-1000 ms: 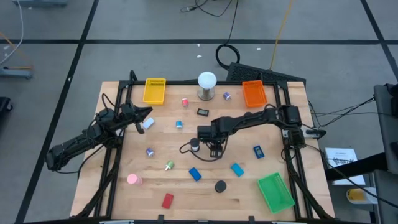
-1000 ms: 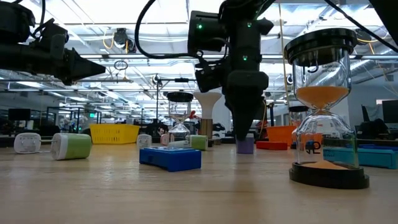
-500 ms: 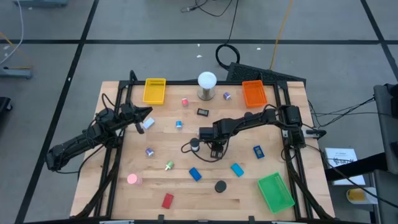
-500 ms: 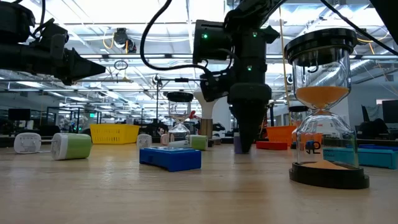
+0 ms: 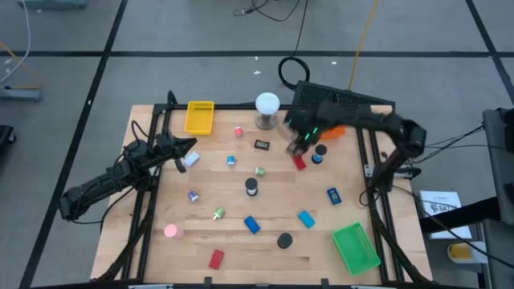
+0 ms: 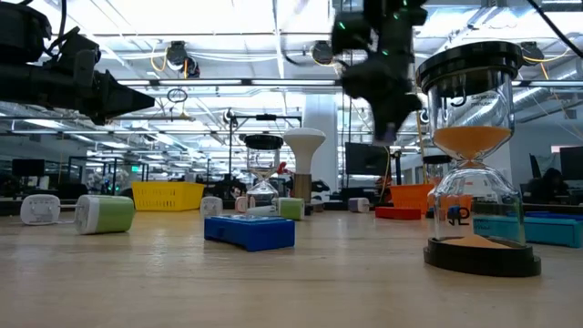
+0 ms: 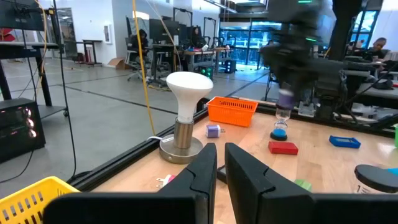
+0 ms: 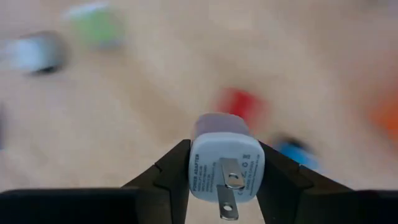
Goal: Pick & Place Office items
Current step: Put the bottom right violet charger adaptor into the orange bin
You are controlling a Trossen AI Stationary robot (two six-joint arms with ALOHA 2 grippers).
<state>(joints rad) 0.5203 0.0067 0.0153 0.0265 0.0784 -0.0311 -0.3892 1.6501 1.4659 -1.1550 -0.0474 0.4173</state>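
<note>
My right gripper (image 5: pixel 299 141) hangs high over the table's far right, beside the orange tray (image 5: pixel 329 120), and is shut on a small purple plug with a whitish pronged face (image 8: pixel 226 163). This gripper shows blurred in the low view (image 6: pixel 387 132). Office items lie spread on the wood: a red block (image 5: pixel 299 163), a green bit (image 5: pixel 259 171), a black round piece (image 5: pixel 251 186), blue blocks (image 5: pixel 251 225) and a pink round piece (image 5: pixel 172 232). My left gripper (image 5: pixel 191 152) waits shut and level at the table's left, its fingers (image 7: pixel 205 171) close together. My right gripper pinches the plug between its two fingers, one on each of its side faces (image 8: pixel 198 165). The fingers point steeply down. The plug's pronged face is turned up toward the wrist. The plug is lifted clear of the table.
A yellow tray (image 5: pixel 199 117) stands far left and a green tray (image 5: pixel 355 246) near right. The white ball on a metal base (image 5: pixel 267 109) stands at the far edge. An hourglass with orange sand (image 6: pixel 474 155) rises close to the low camera.
My right gripper has shut on the purple plug at the table's middle. It has then risen and swung toward the far right, near the orange tray, rolling as it went. The plug has come up clear of the table with it.
</note>
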